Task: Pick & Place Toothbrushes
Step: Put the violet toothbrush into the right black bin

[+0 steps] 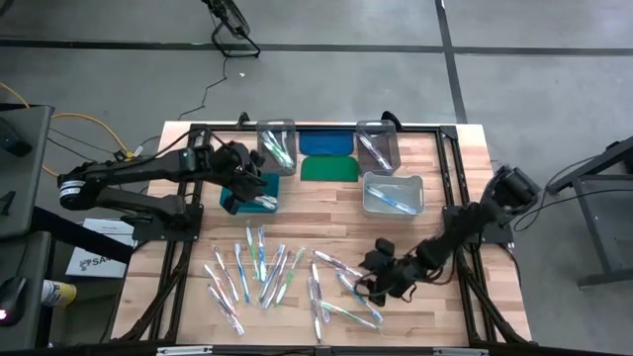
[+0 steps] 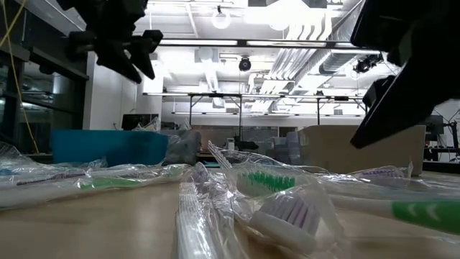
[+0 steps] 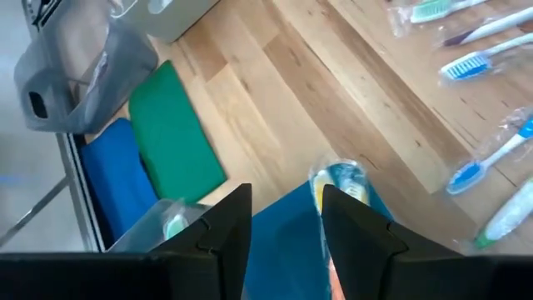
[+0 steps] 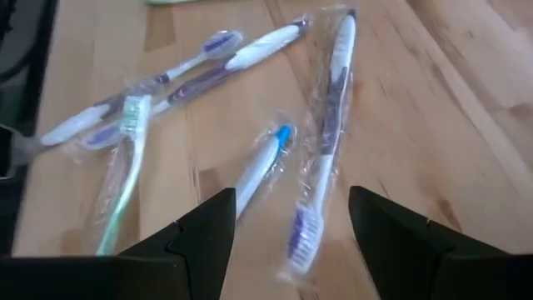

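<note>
A: Wooden worktop; wrapped toothbrushes scattered along the front edge?

B: Yes. Right gripper poised over them, fingers apart, likely for pickup. Left gripper above the teal bin, fingers apart, apparently empty.

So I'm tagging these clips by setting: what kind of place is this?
Probably a robotics lab or workshop, not a home. A wooden table stands on bare concrete floor, the low view shows open ceiling lights over work desks, and wrapped toothbrushes lie spread out for sorting.
</note>
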Available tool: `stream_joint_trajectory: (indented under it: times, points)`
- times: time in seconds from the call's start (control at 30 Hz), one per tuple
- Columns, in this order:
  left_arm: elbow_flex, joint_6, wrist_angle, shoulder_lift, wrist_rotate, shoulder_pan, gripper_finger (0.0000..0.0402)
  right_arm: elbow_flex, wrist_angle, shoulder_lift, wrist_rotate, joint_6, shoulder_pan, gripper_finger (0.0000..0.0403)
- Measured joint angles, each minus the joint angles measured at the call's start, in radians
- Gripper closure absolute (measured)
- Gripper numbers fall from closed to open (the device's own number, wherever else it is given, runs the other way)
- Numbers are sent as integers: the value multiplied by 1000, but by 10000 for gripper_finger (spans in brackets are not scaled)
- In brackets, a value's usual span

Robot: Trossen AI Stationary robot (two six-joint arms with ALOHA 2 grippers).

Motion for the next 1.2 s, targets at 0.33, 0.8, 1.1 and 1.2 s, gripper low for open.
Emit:
stream_joint_trajectory:
  times: [0.33,0.8,1.1,1.2]
  points:
    - [-10,-7,-16,0,-1,-4,261,54,-2,133,154,19,44,176]
    - [-10,3,-23,0,0,-4,261,55,-31,197,163,68,45,219]
    - [-10,8,-11,0,0,-4,261,55,-41,187,141,68,44,361]
    - [-10,35,-2,0,-1,-4,261,54,-69,155,98,73,24,362]
